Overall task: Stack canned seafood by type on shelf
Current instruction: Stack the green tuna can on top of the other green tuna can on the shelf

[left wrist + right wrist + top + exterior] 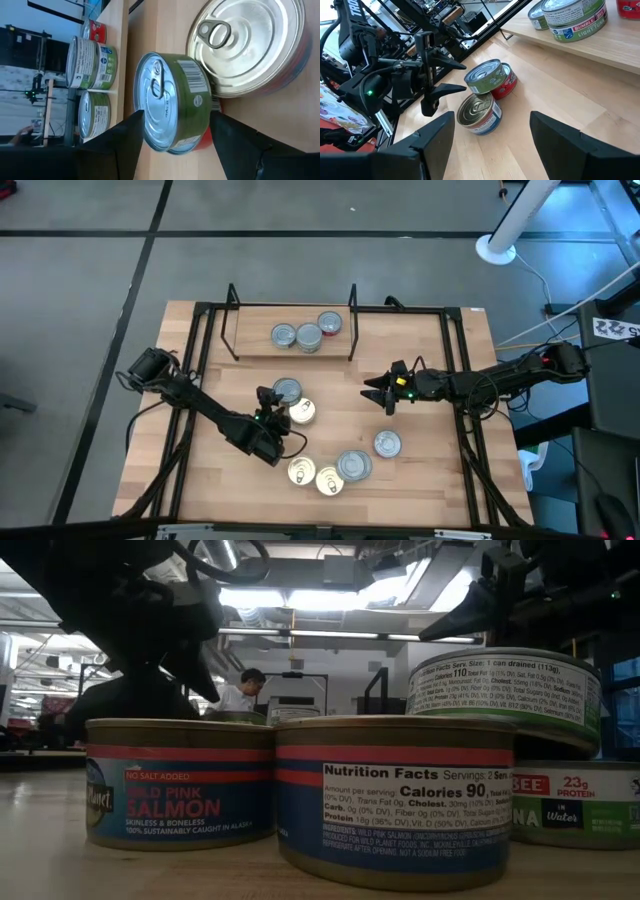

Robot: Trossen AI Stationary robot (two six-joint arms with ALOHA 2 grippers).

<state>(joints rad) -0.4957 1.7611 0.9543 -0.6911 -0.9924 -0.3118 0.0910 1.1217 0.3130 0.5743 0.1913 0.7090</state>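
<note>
- Left gripper (175, 130), jaws spread, straddles a green-labelled can (172, 102) stacked on a red can, not clamping it.
- Right gripper (383, 392) hangs open mid-table.
- Shelf (290, 350) carries more cans.

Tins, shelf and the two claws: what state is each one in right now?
Left gripper: open, fingers either side of the green tin.
Green tin: sitting askew on a red tin.
Right gripper: open, empty, above the table.
Shelf: holds several tins, two stacked.
Gold-lidded tin: upright on the table.
</note>
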